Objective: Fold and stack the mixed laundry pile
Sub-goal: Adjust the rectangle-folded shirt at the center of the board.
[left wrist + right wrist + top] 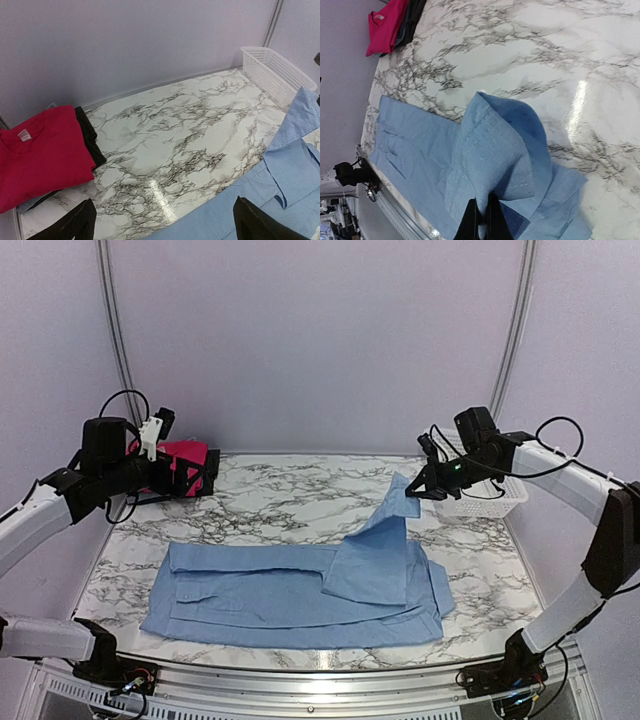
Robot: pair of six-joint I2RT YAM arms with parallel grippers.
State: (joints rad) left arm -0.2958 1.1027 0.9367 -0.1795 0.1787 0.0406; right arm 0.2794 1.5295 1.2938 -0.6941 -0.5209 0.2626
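Observation:
A light blue long-sleeved shirt (290, 595) lies spread across the front of the marble table. My right gripper (415, 490) is shut on a fold of it and holds that part lifted above the right side of the table; in the right wrist view the cloth (490, 155) is pinched between the fingers (482, 215). At the back left a pink-red T-shirt (180, 455) lies folded on a dark garment (87, 132), with a greyish-blue sliver (32, 203) under it. My left gripper (165, 225) hovers open beside that stack, nothing between its fingers.
A white slatted basket (490, 495) stands at the back right, just behind the right gripper. Bare marble (290, 500) lies between the stack and the basket. Purple walls close in the back and sides.

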